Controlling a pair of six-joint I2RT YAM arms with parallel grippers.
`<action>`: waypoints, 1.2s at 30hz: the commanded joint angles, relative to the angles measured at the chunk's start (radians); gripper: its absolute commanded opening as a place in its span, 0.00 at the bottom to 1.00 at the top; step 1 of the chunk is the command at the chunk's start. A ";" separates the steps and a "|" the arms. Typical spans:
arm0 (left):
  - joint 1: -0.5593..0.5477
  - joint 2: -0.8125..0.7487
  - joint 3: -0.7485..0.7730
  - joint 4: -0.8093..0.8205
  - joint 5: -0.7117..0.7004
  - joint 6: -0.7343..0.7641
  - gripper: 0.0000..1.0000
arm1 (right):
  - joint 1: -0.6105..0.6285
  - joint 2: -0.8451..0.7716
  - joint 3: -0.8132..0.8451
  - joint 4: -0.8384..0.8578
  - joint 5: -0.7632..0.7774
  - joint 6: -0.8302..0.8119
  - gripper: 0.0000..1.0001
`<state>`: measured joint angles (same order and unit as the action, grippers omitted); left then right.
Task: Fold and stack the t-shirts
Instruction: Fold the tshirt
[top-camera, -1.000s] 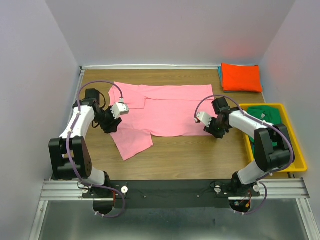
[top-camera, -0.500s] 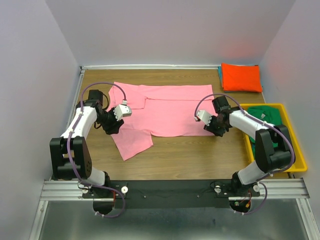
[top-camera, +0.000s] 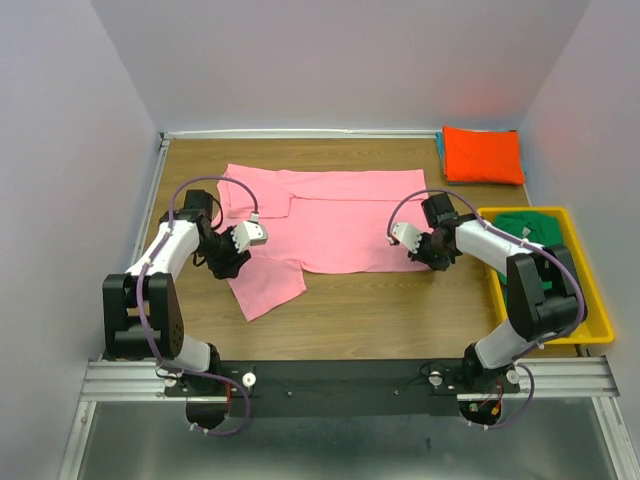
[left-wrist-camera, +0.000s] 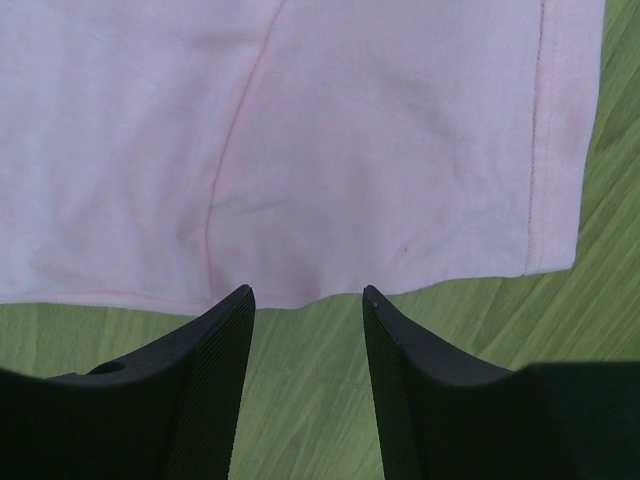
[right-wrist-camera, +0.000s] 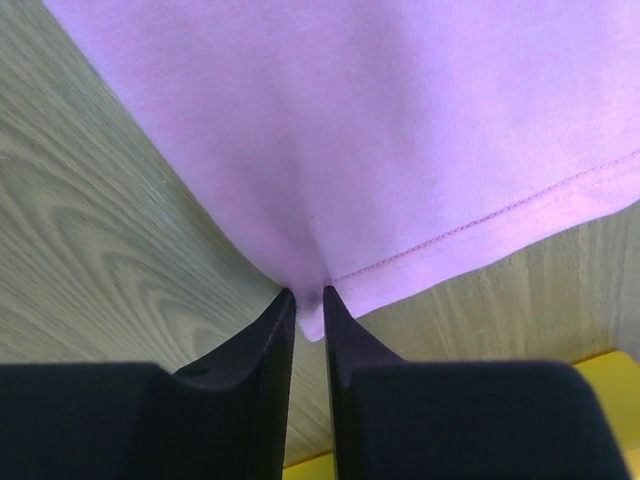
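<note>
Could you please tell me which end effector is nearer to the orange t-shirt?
Right. The right end effector grips the pink t-shirt corner, front-left of the orange t-shirt; the left end effector stands open at the pink one's opposite edge, farther away.

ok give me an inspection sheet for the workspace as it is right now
surface: wood table, no marks seen
job's things: pink shirt spread out mid-table; orange shirt folded at the far right corner; green shirt in the bin
clutter: yellow bin at the right edge
grippers: left jaws open, just short of the pink shirt's hem; right jaws shut on its corner
cables: purple cables looped above each wrist
surroundings: plain walls on three sides, metal rail at the near edge
</note>
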<state>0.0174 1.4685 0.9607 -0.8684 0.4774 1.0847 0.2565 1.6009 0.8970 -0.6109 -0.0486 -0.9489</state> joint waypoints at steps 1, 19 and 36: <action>-0.014 -0.034 -0.030 0.035 -0.048 0.017 0.54 | 0.004 0.059 -0.040 0.039 0.019 -0.024 0.13; -0.140 -0.019 -0.165 0.209 -0.226 -0.006 0.49 | 0.004 0.031 -0.015 0.011 0.006 0.004 0.00; -0.143 0.007 -0.174 0.123 -0.250 0.032 0.04 | 0.004 -0.010 0.023 -0.058 -0.010 0.030 0.01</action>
<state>-0.1223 1.4792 0.7986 -0.6895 0.2684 1.1007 0.2600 1.6070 0.9028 -0.5995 -0.0315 -0.9409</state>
